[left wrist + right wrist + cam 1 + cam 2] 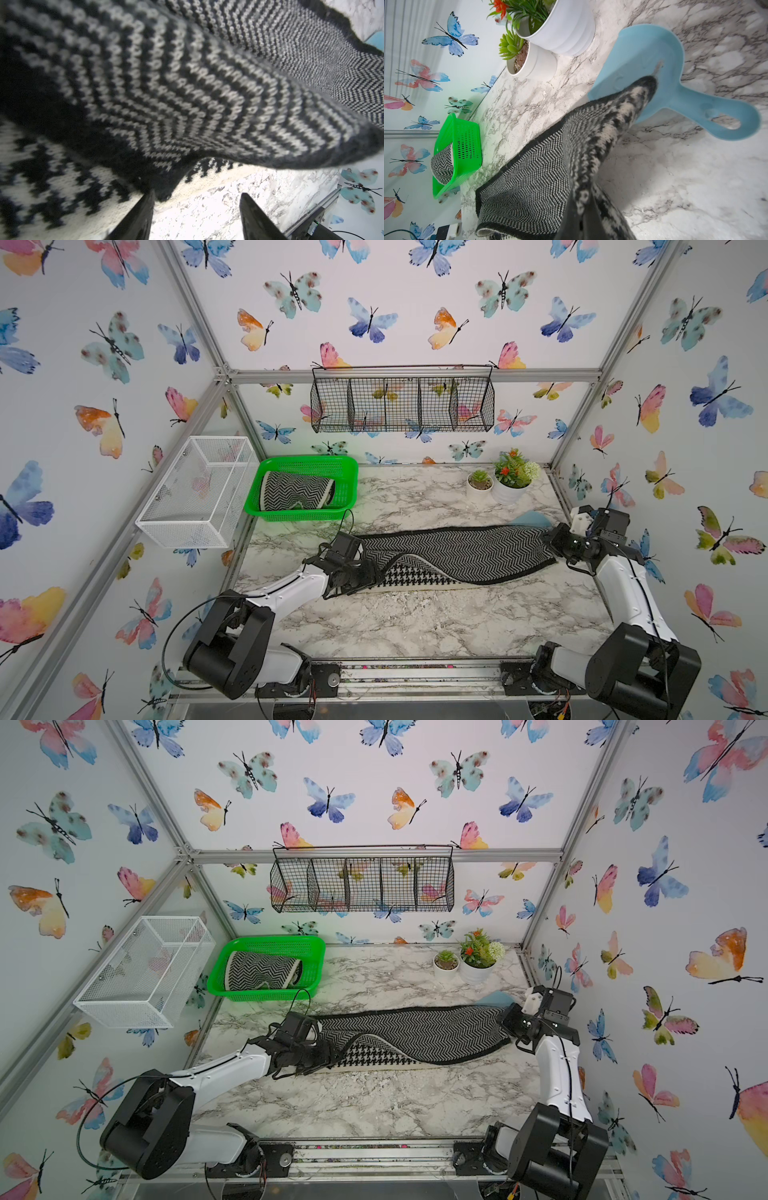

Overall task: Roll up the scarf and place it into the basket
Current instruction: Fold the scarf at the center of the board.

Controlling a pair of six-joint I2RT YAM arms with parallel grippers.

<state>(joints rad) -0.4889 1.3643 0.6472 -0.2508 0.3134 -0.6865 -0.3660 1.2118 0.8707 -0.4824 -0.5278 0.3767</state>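
Long black-and-white herringbone knitted scarf (457, 549) lies stretched across the marble-patterned tabletop (415, 626) from 9 to 3 o'clock in both top views; near edge turned up, houndstooth underside showing. Right gripper (549, 540) at 3 o'clock, fingers pressed together on the scarf's end, whose tip lies over a pale blue plastic dustpan (643, 52). Left gripper (196, 193) at 9 o'clock, fingers apart, bare marble between them, scarf edge just beside one finger. Bright green perforated plastic basket (351, 489) at 10 o'clock, apart from the scarf, holding a rolled herringbone fabric bundle (297, 491).
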